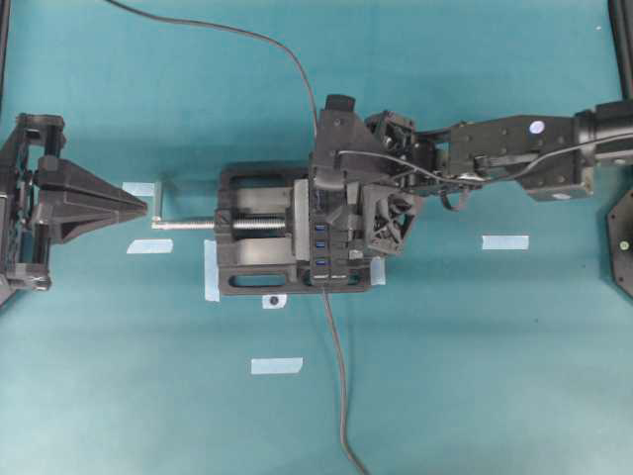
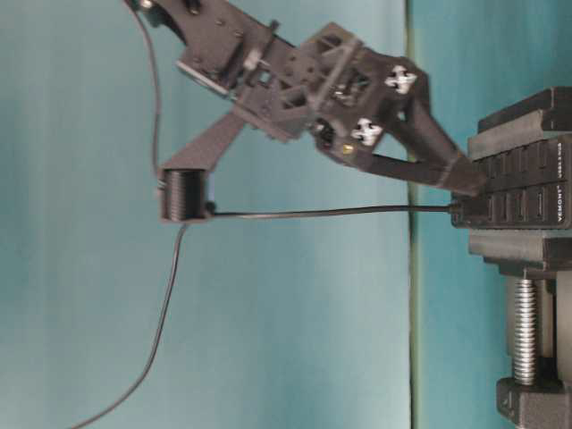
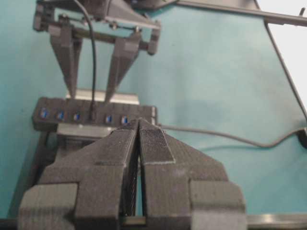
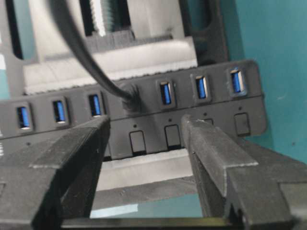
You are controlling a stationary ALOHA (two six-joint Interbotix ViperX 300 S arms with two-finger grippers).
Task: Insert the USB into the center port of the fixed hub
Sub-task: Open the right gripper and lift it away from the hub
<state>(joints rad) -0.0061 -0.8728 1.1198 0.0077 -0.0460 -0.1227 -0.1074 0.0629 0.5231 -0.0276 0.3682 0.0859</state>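
Observation:
The fixed hub is clamped in a black vise. Its USB is seated in the center port, with three blue ports on either side, and its dark cable arcs up and away. My right gripper stands open just in front of the plug. Its fingers straddle the cable without touching it, and nothing is between them. From the table-level view the plug meets the hub below the right fingertips. My left gripper is shut and empty at the far left, pointing at the vise.
The vise fills the middle, its screw handle reaching toward my left gripper. The hub's own lead runs to the front edge. Pale tape strips mark the teal table.

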